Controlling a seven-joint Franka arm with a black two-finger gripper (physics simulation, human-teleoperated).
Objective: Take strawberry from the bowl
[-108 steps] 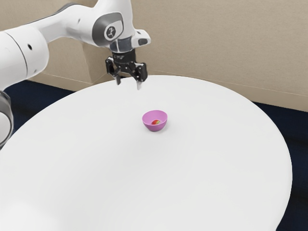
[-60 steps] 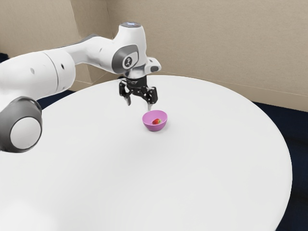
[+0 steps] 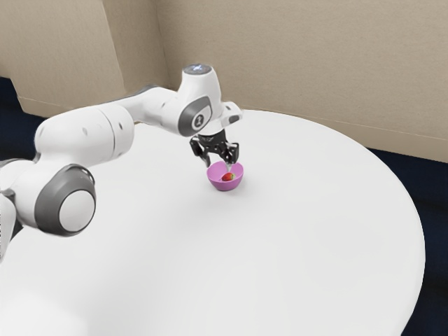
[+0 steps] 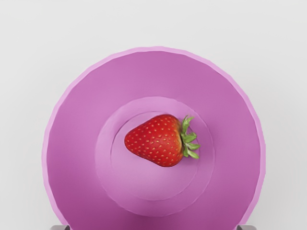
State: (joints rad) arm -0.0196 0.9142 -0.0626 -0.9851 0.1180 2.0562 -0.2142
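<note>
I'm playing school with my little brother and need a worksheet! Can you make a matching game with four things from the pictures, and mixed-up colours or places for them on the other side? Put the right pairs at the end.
Things:
1. strawberry
2. leaves
3. bowl
4. pincer

Colours and places:
A. pink-purple, standing on the white table
B. black and open
C. red, lying inside something round
D. green, at the fruit's wide end

Right pairs: 1-C, 2-D, 3-A, 4-B
</note>
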